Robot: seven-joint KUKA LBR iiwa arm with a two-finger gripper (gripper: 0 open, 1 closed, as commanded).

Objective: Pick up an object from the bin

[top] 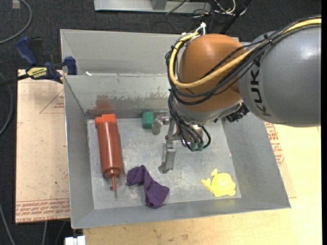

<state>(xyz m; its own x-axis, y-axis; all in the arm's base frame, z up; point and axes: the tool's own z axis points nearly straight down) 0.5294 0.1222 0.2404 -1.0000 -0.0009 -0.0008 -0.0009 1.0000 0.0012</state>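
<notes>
The grey metal bin [76, 137] carries an orange syringe [110, 149] at left, a green block [147, 119] by the back wall, and a purple cloth [148, 185] and yellow toy [219, 184] in front.

In the bin [76, 147], the syringe [109, 148] lies along the left side of the floor with its tip toward the near wall. The small block [148, 119] sits to its right by the far wall. The crumpled cloth [148, 186] lies by the near wall just right of the syringe's tip, the small toy [219, 184] is well apart to its right, and the gripper [165, 167] is over the middle, between block and cloth.
</notes>
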